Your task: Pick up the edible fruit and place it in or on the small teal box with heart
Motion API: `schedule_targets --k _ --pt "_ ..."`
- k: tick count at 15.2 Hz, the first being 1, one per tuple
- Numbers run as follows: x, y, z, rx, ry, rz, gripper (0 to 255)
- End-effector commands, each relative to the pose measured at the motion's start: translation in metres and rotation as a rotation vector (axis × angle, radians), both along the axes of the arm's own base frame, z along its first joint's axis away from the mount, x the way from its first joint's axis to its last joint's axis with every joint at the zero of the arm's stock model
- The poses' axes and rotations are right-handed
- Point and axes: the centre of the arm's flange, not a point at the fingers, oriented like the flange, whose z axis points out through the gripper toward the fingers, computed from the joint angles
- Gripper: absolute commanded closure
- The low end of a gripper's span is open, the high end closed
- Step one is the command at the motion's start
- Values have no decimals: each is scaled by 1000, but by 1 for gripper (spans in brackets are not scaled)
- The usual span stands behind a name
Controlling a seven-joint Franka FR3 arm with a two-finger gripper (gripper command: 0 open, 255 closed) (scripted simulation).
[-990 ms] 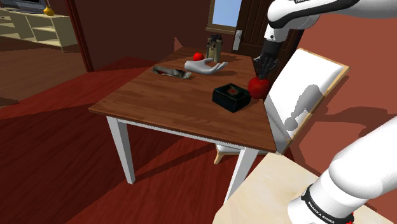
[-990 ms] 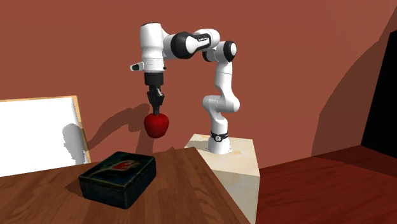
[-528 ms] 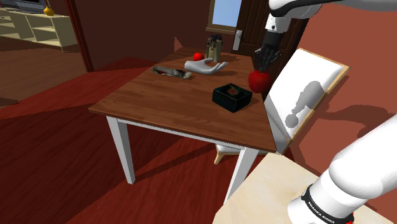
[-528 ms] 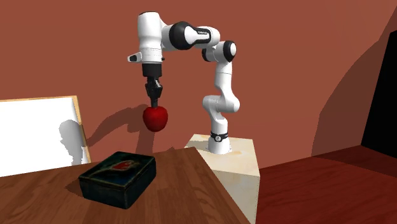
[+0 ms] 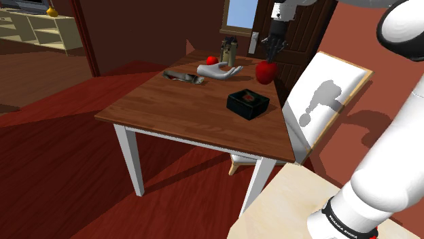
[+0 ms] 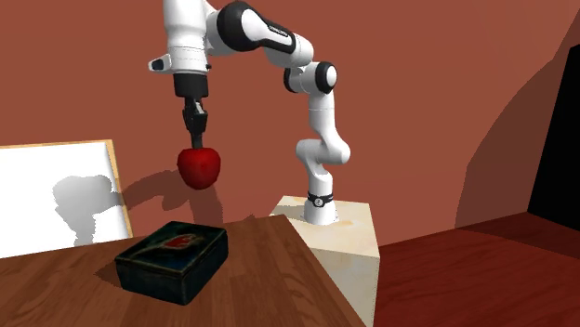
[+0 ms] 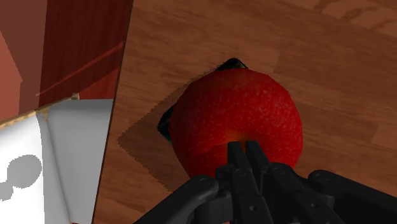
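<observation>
Overhead, the gripper [image 5: 272,58] pointed straight down with the red fruit [image 5: 266,71] hanging from its fingertips, clear of the table [image 5: 183,108].

- Jaws: drawn narrow, nearly meeting, pinched on the very top of the fruit. In the wrist view the two black fingers [image 7: 236,153] met at the crown of the red fruit [image 7: 235,124].
- Fruit, appearance: round and plump, deep red, with a finely dimpled skin and a small orange-yellow patch at the top, just where the fingers gripped it.
- Fruit, position: in the air, touching nothing but the gripper [image 6: 197,139]. In the second exterior view the red fruit [image 6: 199,166] hung well above the box [image 6: 173,260].
- Along the gripper's line of sight the fruit covered most of the box [image 7: 165,122] – dark corners alone showed past its edges.
- Box: low, dark teal, with a red mark on its lid, resting flat on the wooden table [image 6: 270,279].
- A white chair stood beside the table.
</observation>
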Motion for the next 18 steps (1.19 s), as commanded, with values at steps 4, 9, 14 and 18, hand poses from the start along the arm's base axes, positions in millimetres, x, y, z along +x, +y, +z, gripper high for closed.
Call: schedule_targets --k 4,9,14,18 --pt "59 -22 25 0 0 1 255" --pt "78 -30 17 0 0 1 255" --pt "78 -30 -10 0 0 1 255" --pt "78 -30 -31 0 0 1 255"
